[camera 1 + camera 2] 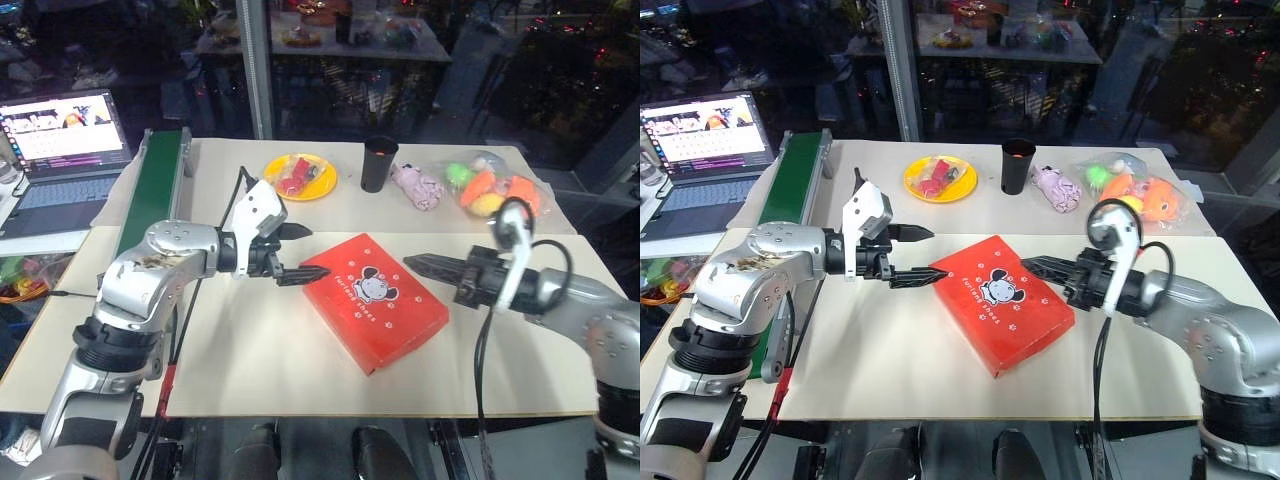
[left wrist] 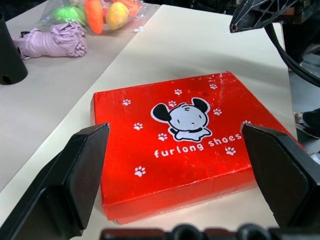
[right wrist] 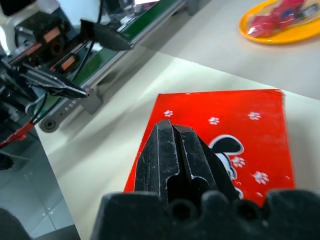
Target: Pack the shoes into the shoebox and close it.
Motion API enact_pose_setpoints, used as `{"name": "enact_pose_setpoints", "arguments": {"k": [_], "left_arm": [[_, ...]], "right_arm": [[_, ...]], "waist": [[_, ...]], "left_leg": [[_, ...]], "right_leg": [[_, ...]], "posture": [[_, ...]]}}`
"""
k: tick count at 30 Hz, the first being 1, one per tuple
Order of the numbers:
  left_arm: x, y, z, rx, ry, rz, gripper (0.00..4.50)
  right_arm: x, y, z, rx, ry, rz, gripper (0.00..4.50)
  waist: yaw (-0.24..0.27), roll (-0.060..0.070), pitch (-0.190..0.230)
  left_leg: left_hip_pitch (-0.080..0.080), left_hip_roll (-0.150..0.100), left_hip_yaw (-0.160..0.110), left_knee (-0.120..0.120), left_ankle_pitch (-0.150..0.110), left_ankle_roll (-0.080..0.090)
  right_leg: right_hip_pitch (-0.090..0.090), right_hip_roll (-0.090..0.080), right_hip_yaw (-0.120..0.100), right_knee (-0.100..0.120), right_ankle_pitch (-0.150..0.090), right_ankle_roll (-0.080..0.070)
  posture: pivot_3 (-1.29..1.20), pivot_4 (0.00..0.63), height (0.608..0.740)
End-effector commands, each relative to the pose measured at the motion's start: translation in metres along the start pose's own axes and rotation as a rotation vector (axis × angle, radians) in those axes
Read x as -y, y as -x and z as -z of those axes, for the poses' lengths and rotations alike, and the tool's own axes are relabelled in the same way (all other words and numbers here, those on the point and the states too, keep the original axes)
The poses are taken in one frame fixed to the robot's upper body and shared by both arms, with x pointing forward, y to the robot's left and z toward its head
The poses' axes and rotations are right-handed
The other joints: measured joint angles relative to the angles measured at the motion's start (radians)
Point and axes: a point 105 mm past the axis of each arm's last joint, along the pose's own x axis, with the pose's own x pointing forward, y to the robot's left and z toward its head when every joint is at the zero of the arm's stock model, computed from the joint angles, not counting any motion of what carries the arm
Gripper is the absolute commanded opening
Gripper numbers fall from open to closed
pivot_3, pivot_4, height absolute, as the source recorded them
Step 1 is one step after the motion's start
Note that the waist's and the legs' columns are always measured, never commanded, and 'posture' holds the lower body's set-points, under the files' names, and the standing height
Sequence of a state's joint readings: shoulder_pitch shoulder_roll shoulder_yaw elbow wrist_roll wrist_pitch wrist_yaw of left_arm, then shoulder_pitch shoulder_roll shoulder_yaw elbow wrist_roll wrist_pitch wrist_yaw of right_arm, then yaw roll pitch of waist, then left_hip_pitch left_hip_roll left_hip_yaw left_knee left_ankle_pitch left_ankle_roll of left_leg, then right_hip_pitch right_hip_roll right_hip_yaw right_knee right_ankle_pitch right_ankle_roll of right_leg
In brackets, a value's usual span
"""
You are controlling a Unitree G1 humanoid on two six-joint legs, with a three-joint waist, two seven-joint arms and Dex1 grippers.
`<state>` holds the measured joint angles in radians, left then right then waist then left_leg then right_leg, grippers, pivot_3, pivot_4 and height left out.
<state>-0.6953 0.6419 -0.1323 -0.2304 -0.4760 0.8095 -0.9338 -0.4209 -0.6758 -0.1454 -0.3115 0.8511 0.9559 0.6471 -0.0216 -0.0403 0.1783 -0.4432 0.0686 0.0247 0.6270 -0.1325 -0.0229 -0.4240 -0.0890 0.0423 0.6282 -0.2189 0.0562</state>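
**Operator:** Head cameras, over the table [image 1: 250, 370]: the shoebox [image 1: 375, 300] lies flat with its lid down, cartoon mouse face up, turned at a slant. My left tool [image 1: 292, 255] stands at the box's far-left corner with its fingers spread wide, the lower one just at the edge. My right tool [image 1: 420, 264] reaches in from the other side, fingers pressed together, tip close above the far-right edge.

**Observer:** And the left wrist camera?

**Operator:** The box fills the space between the two parted black fingers [image 2: 75, 175], which grip nothing. The right tool's tip shows beyond the lid.

**Observer:** The right wrist?

**Operator:** Closed fingers [image 3: 175, 150] point across the red lid toward the left tool, holding nothing; whether they touch the lid I cannot tell from this angle.

**Observer:** Which step, then?

**Operator:** I judge it the closing step, or just past it: the lid looks down, and the shoes would presumably be inside, though I cannot see in. Next move, as I read it, calls for a light press along the lid to seat it, then drawing both arms clear without dragging the box.
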Motion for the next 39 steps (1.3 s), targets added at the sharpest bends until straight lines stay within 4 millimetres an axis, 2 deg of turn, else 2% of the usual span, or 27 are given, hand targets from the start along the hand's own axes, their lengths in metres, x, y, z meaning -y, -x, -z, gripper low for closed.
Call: {"name": "enact_pose_setpoints", "arguments": {"k": [1,7,13,15,17,19,22,24,26,27,29,34,39], "left_arm": [[0.000,0.006,-0.011,0.032,-0.038,-0.016,4.50],[0.001,0.007,-0.010,0.031,-0.033,-0.023,4.50],[0.002,0.008,-0.007,0.035,-0.019,-0.035,4.50],[0.002,0.008,-0.005,0.040,-0.005,-0.038,4.50],[0.001,0.008,-0.003,0.054,0.012,-0.045,4.50],[0.000,0.007,-0.002,0.072,0.038,-0.057,4.50],[0.001,0.003,-0.002,0.114,0.065,-0.061,4.50],[0.003,-0.003,-0.001,0.162,0.126,-0.073,4.50],[0.002,-0.006,0.007,0.171,0.167,-0.103,4.50],[0.000,-0.007,0.014,0.175,0.186,-0.127,4.50],[-0.005,-0.007,0.027,0.181,0.208,-0.174,4.50],[-0.011,-0.006,0.047,0.231,0.254,-0.250,4.50],[-0.006,-0.007,0.084,0.195,0.246,-0.316,4.50]], "right_arm": [[0.013,-0.029,0.021,-0.086,0.095,0.044,0.06],[0.023,-0.058,0.060,-0.215,0.147,0.023,0.06],[0.027,-0.062,0.082,-0.283,0.216,0.017,0.06],[0.030,-0.059,0.076,-0.253,0.239,0.043,0.06],[0.030,-0.054,0.055,-0.175,0.238,0.059,0.58],[0.028,-0.044,0.032,-0.109,0.261,0.064,1.00],[0.031,-0.025,0.009,-0.061,0.301,0.120,2.07],[0.039,-0.003,-0.006,-0.030,0.325,0.211,2.74],[0.048,0.017,-0.009,-0.027,0.342,0.297,3.54],[0.053,0.027,-0.006,-0.033,0.341,0.343,3.74],[0.062,0.044,0.002,-0.038,0.325,0.424,4.47],[0.073,0.079,0.037,-0.050,0.268,0.596,4.49],[0.063,0.089,0.072,-0.027,0.183,0.654,4.49]], "waist": [[0.003,0.000,0.000],[0.009,0.000,0.000],[0.006,0.000,0.000],[0.004,-0.001,0.000],[0.006,-0.001,0.000],[0.007,-0.001,0.000],[0.011,0.000,0.000],[0.015,0.000,0.000],[0.019,-0.001,0.000],[0.019,-0.001,0.000],[0.021,-0.001,0.000],[0.019,-0.001,0.000],[0.012,0.000,-0.001]], "left_leg": [[0.000,0.000,0.000,0.000,0.000,0.000],[-0.002,0.000,0.000,0.000,0.000,0.000],[0.000,0.000,0.000,0.001,0.000,0.000],[0.001,0.000,0.000,0.001,0.000,0.000],[0.001,0.000,0.000,0.001,0.000,0.000],[0.001,0.000,0.000,0.001,0.000,0.000],[-0.001,0.000,0.000,0.001,0.000,0.000],[-0.002,0.000,0.000,0.001,0.000,0.000],[-0.002,0.000,0.000,0.000,0.000,0.000],[-0.002,0.000,0.000,0.000,0.000,0.000],[-0.001,0.000,0.000,0.000,0.000,0.000],[-0.001,0.000,0.000,0.001,0.000,0.000],[0.000,0.000,0.000,0.000,0.000,0.000]], "right_leg": [[0.000,0.000,0.000,0.000,0.000,0.000],[-0.001,0.000,0.000,0.000,0.001,0.001],[0.000,0.000,0.000,0.000,0.000,0.001],[0.001,0.000,0.000,0.001,0.000,0.001],[0.001,0.000,0.000,0.001,0.000,0.000],[0.001,0.000,0.000,0.001,0.000,0.000],[0.000,0.000,0.000,0.001,0.000,0.001],[-0.001,0.000,-0.001,0.000,0.002,0.003],[-0.001,-0.001,-0.001,0.000,0.002,0.004],[0.000,0.000,-0.001,0.000,0.002,0.004],[0.000,0.000,-0.001,0.000,0.001,0.002],[0.000,0.000,-0.001,0.000,0.000,0.000],[0.001,-0.001,0.000,0.000,0.000,0.000]], "posture": [[0.00,0.150,0.736],[0.00,0.150,0.736],[0.00,0.150,0.736],[0.00,0.150,0.736],[0.00,0.150,0.736],[0.00,0.150,0.736],[0.00,0.150,0.736],[0.00,0.150,0.736],[0.00,0.150,0.736],[0.00,0.150,0.736],[0.00,0.150,0.736],[0.00,0.150,0.736],[0.00,0.150,0.736]]}}
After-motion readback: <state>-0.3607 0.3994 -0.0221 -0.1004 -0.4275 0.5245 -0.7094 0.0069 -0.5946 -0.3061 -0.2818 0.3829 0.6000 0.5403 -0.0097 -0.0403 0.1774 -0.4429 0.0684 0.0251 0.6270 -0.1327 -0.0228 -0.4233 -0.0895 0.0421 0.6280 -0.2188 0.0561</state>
